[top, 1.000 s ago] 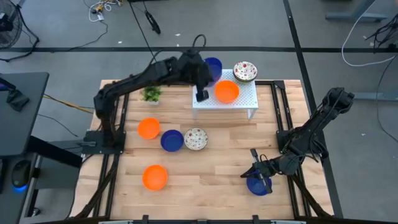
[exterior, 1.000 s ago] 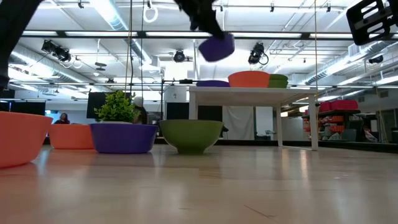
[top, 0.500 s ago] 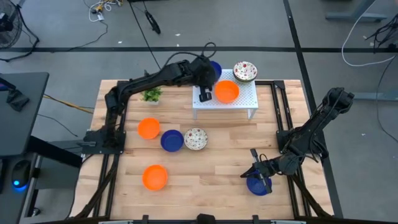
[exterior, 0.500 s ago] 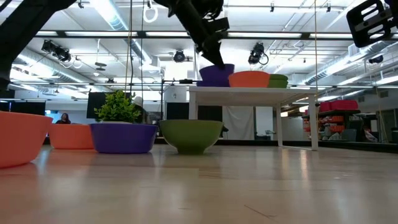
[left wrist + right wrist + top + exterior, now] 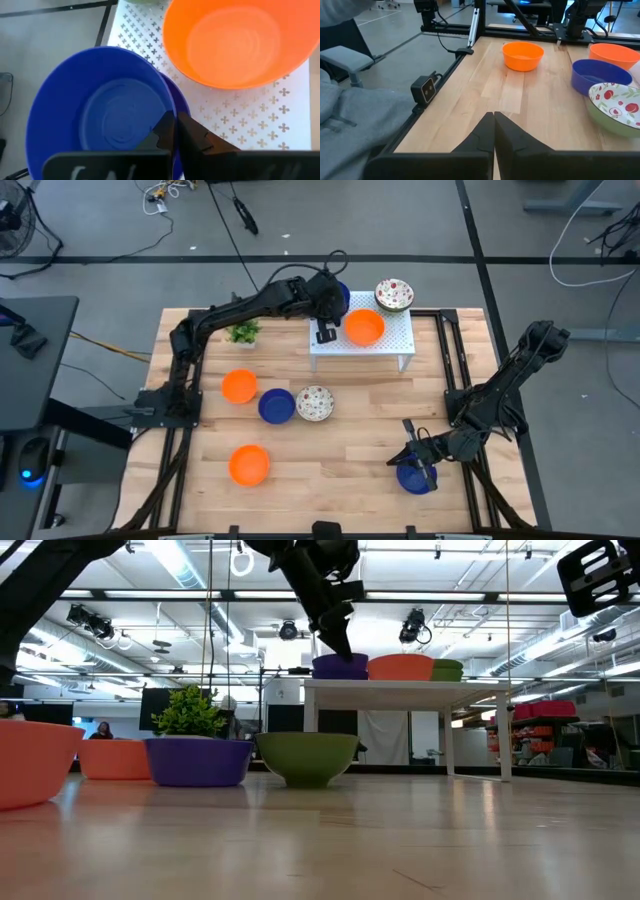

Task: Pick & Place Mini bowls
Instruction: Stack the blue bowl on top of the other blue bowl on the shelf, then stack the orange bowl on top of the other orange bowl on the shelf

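Observation:
My left gripper (image 5: pixel 332 300) reaches over the far left corner of the white perforated stand (image 5: pixel 395 345) and is shut on a blue mini bowl (image 5: pixel 110 110). That bowl sits nested in a second blue bowl (image 5: pixel 184 102) on the stand, beside an orange bowl (image 5: pixel 365 327) and the speckled bowls (image 5: pixel 394 295). On the tabletop rest two orange bowls (image 5: pixel 239 386) (image 5: pixel 249 464), a blue one (image 5: pixel 277 406) and a speckled one (image 5: pixel 315 404). My right gripper (image 5: pixel 493 119) is shut near the table's near right corner, right by another blue bowl (image 5: pixel 415 478). My left gripper pinches the blue bowl's rim (image 5: pixel 170 111), one finger (image 5: pixel 162 131) inside the bowl and the other (image 5: pixel 192 137) outside. The fingers come from above, pointing down. The bowl sits upright in the blue bowl below it on the stand.
A small green potted plant (image 5: pixel 243 332) stands left of the stand, under my left arm. Black rails (image 5: pixel 452 360) run along the table's left and right sides. Bare wood lies between the stand and the near edge, around the table's middle.
My left gripper has come down toward the stand's far left corner with the blue bowl. The bowl was tilted in the air above the stand a second ago; now it sits level in the other blue bowl. The right arm has kept still.

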